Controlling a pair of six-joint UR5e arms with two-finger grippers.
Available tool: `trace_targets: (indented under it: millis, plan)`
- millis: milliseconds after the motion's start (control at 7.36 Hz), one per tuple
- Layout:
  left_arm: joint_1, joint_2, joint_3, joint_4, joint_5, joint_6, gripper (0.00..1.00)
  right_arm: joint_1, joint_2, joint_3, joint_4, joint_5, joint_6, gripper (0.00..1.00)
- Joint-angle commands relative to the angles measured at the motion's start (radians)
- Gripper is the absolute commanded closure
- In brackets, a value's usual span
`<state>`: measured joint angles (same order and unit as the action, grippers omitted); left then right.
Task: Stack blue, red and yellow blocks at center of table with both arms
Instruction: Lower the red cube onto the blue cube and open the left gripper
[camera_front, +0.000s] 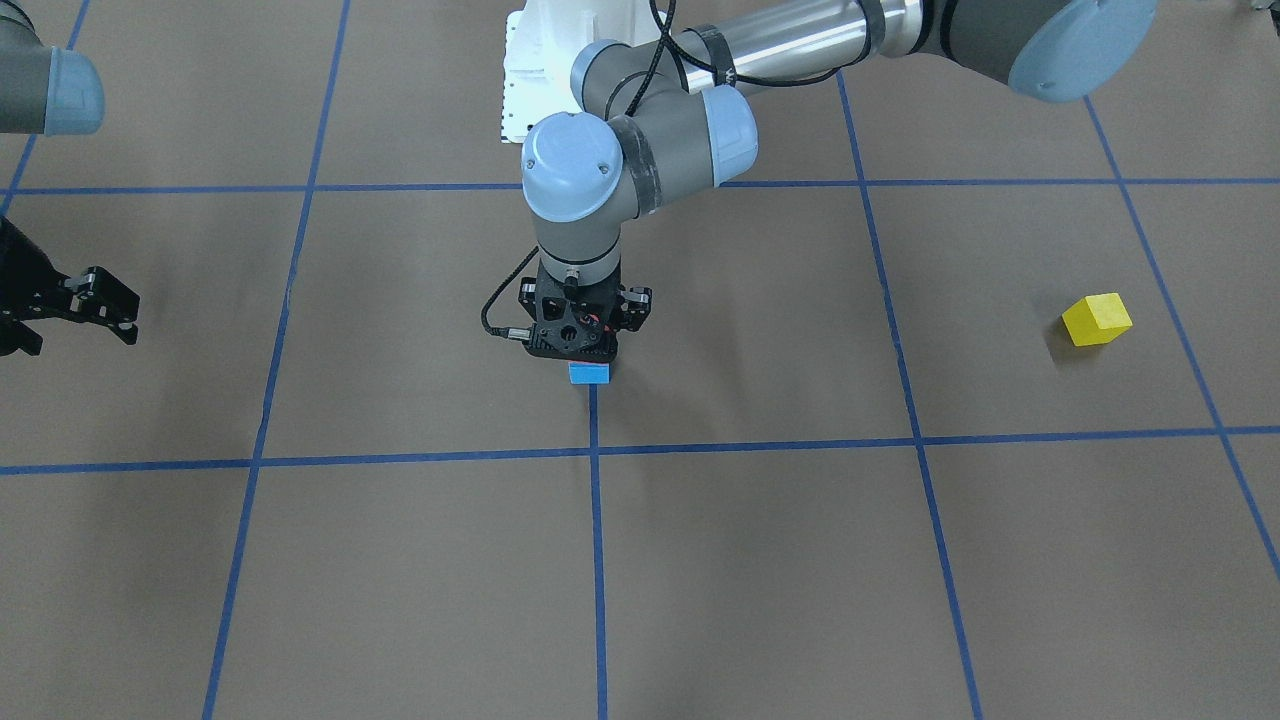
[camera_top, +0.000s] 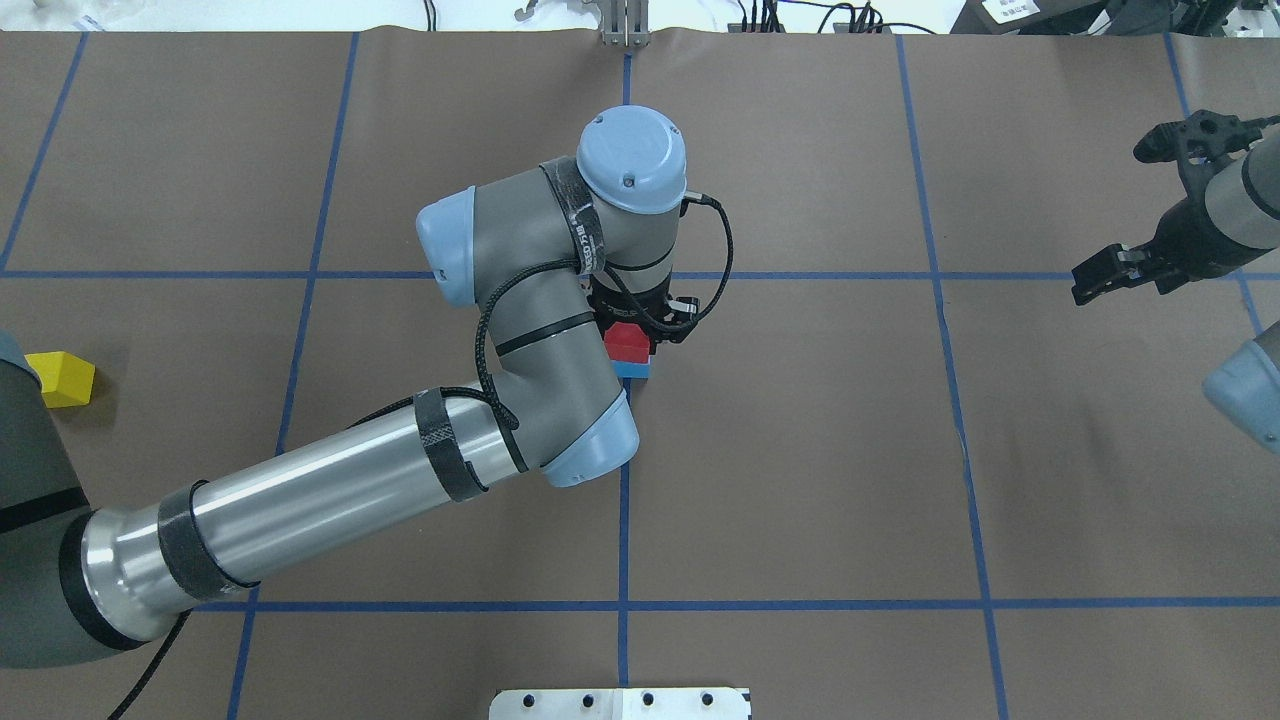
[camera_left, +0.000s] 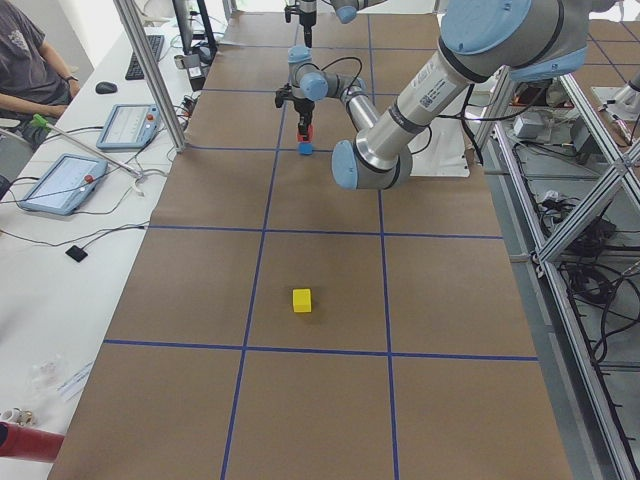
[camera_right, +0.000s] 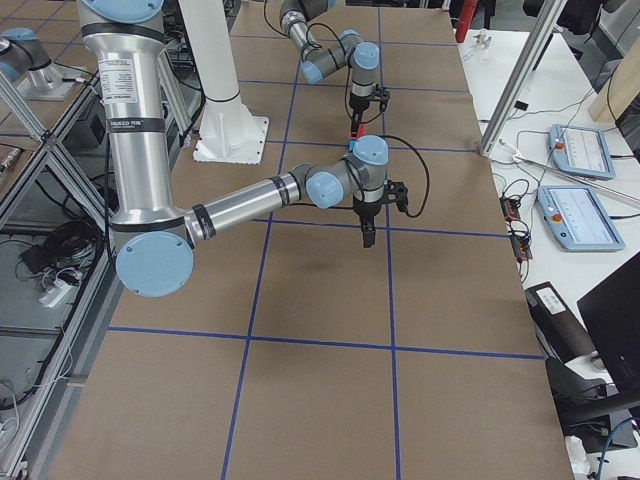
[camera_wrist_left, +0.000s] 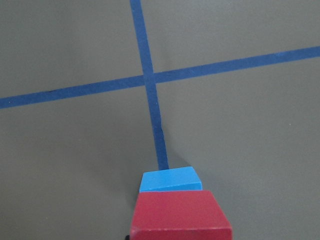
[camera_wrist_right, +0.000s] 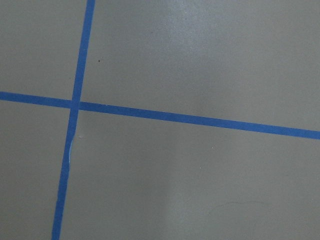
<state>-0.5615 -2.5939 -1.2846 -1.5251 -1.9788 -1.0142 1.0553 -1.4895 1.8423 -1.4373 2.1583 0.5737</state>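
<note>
The blue block (camera_front: 589, 373) sits on the blue tape line near the table's centre. My left gripper (camera_front: 590, 356) hangs straight down over it, shut on the red block (camera_top: 628, 343). The left wrist view shows the red block (camera_wrist_left: 180, 215) directly over the blue block (camera_wrist_left: 170, 180); I cannot tell whether they touch. The yellow block (camera_front: 1097, 320) lies alone far out on my left side and also shows in the overhead view (camera_top: 60, 378). My right gripper (camera_top: 1112, 220) is open and empty, hovering far to my right.
Brown paper with a grid of blue tape lines (camera_top: 623, 500) covers the table. The white robot base plate (camera_front: 530, 60) stands behind the stack. The right wrist view shows only bare paper and a tape crossing (camera_wrist_right: 75, 104).
</note>
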Motion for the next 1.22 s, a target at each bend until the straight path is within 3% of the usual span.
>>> trace_targets:
  millis: [0, 1087]
  plan:
    - [0.0, -0.002, 0.002, -0.003, 0.0, -0.023, 1.0, -0.001, 0.0, -0.002, 0.0, 0.0, 0.0, 0.0]
    - [0.0, 0.001, 0.014, -0.021, 0.0, -0.073, 1.0, -0.001, 0.0, 0.0, 0.0, 0.0, 0.002, 0.0]
